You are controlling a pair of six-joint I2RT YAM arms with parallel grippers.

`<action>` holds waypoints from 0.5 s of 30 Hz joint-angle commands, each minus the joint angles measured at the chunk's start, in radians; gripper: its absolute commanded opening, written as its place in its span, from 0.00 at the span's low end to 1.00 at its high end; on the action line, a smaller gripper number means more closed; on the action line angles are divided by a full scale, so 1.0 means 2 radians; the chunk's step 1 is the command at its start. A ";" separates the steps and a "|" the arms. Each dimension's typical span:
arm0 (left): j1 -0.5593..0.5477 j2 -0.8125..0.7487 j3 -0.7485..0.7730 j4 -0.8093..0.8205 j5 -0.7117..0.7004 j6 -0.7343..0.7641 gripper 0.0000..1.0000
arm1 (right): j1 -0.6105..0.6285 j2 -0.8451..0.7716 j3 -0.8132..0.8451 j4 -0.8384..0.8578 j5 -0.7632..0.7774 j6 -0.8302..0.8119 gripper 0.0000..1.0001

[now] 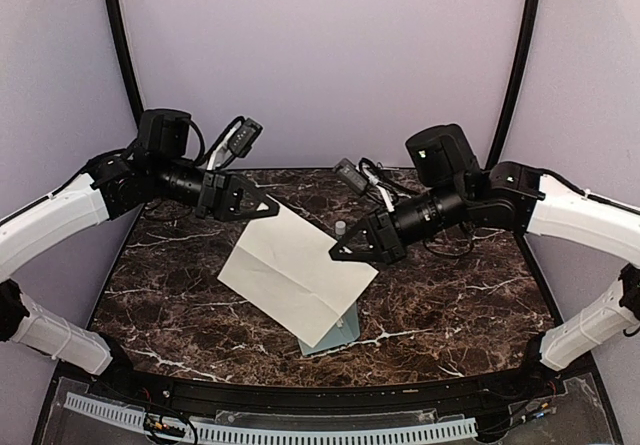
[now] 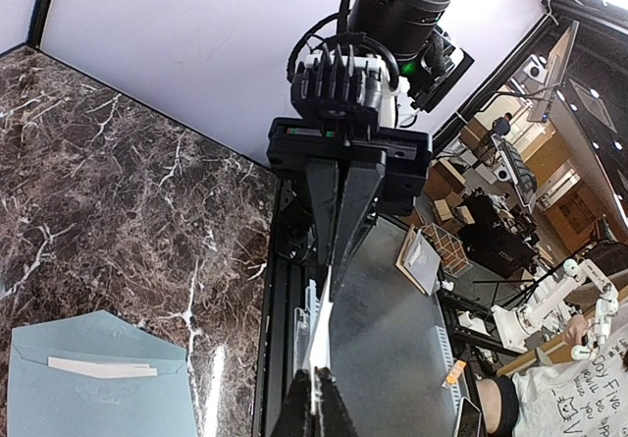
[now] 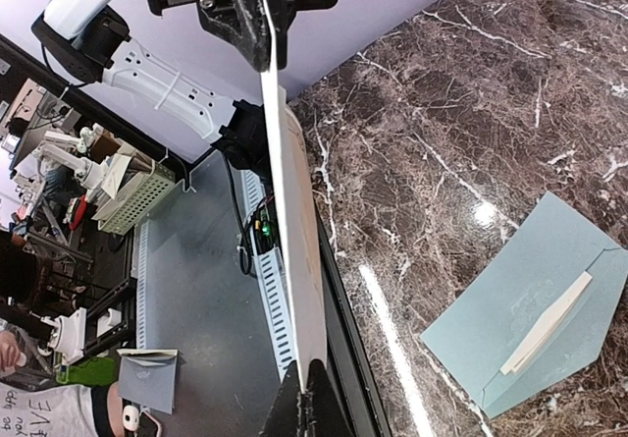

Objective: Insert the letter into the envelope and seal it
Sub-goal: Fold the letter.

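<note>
Both grippers hold the letter, a cream sheet with a fold crease, in the air over the middle of the table. My left gripper is shut on its far left corner and my right gripper is shut on its right edge. In the left wrist view the letter shows edge-on, pinched by the left gripper. The right wrist view shows the same: the letter runs up from the right gripper. The grey-teal envelope lies flat beneath the letter, mostly hidden from above. Its flap is open, and a white strip shows on the envelope.
A small white cylinder stands on the dark marble table just behind the right gripper. The envelope lies close to the table's near edge, where a black rail runs. Purple walls close in the back and sides.
</note>
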 commanded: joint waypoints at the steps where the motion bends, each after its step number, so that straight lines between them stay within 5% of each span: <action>1: 0.015 -0.023 0.016 -0.019 0.000 0.014 0.00 | 0.004 -0.021 -0.010 -0.020 0.012 0.006 0.01; 15: 0.017 -0.032 0.015 -0.020 -0.008 0.015 0.00 | 0.003 -0.042 -0.023 -0.012 0.024 0.012 0.00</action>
